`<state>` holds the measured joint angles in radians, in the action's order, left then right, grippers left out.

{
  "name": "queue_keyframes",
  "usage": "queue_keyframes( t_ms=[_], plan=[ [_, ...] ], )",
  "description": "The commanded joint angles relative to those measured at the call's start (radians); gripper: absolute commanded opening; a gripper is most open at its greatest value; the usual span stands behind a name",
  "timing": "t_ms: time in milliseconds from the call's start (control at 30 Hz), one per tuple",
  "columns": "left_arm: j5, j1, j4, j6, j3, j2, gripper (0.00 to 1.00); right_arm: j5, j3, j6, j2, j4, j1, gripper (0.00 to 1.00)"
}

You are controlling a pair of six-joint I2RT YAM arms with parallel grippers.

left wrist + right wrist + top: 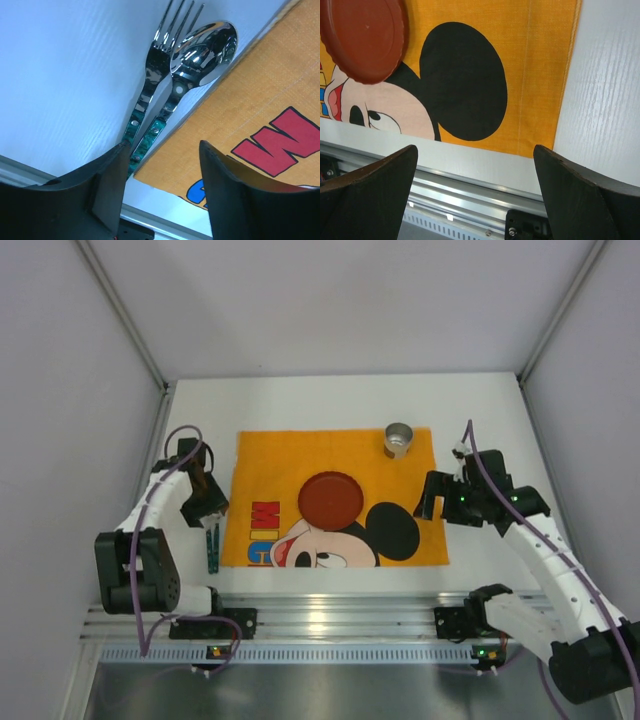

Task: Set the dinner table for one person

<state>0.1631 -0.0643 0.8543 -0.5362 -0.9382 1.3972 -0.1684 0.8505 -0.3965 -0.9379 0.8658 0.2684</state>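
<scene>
The white dinner table (330,400) carries an orange cartoon-mouse cloth (270,455) with a red plate (331,498) in its middle and a metal cup (398,439) at its far right corner. A fork (150,75) and a spoon (205,47) with green handles lie side by side on the table along the cloth's left edge (212,548). My left gripper (210,512) (162,145) hangs just over their handles, open, holding nothing. My right gripper (432,502) (475,148) is wide open over the cloth's near right corner (540,75), with the plate (362,37) to its left.
A ribbed aluminium rail (330,615) (470,190) runs along the table's near edge, with both arm bases on it. Grey walls close in the left, right and back sides. Bare white tabletop (605,100) lies right of the cloth.
</scene>
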Motion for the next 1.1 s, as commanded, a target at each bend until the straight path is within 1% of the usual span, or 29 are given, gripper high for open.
queue_keyframes(
  t_ms=[0,133,433,667,700,767,800,833,933,1000,1033,1067],
  plan=[
    [-0.04,0.0,-0.049,0.033,0.001,0.034,0.58,-0.007,0.025,0.002,-0.013,-0.05,0.009,1.0],
    [-0.024,0.0,-0.07,0.038,0.004,0.083,0.51,0.004,0.025,0.004,-0.007,-0.047,0.011,1.0],
    [-0.007,0.0,-0.112,0.062,0.006,0.173,0.45,0.033,0.004,0.004,0.014,-0.033,0.009,1.0],
    [0.027,-0.005,-0.135,0.082,0.009,0.227,0.42,0.044,0.01,-0.01,-0.004,-0.034,0.009,1.0],
    [0.032,-0.008,-0.138,0.087,0.009,0.233,0.39,0.047,0.01,-0.011,-0.007,-0.036,0.009,1.0],
    [0.032,-0.009,-0.15,0.091,0.012,0.253,0.35,0.049,0.012,-0.011,-0.015,-0.034,0.011,1.0],
    [0.03,-0.012,-0.155,0.094,0.012,0.261,0.31,0.052,0.015,-0.015,-0.016,-0.036,0.009,1.0],
    [0.03,-0.012,-0.156,0.096,0.009,0.278,0.21,0.053,0.013,-0.015,-0.018,-0.036,0.009,1.0],
    [0.038,-0.022,-0.162,0.1,-0.007,0.31,0.07,0.058,0.018,-0.021,-0.032,-0.036,0.009,1.0],
    [0.039,-0.031,-0.173,0.111,-0.016,0.325,0.06,0.059,0.024,-0.024,-0.036,-0.036,0.009,1.0],
    [0.042,-0.035,-0.176,0.116,-0.02,0.341,0.01,0.06,0.025,-0.028,-0.038,-0.037,0.009,1.0],
    [0.05,-0.038,-0.176,0.12,-0.03,0.351,0.0,0.061,0.03,-0.03,-0.042,-0.039,0.009,1.0]
  ],
)
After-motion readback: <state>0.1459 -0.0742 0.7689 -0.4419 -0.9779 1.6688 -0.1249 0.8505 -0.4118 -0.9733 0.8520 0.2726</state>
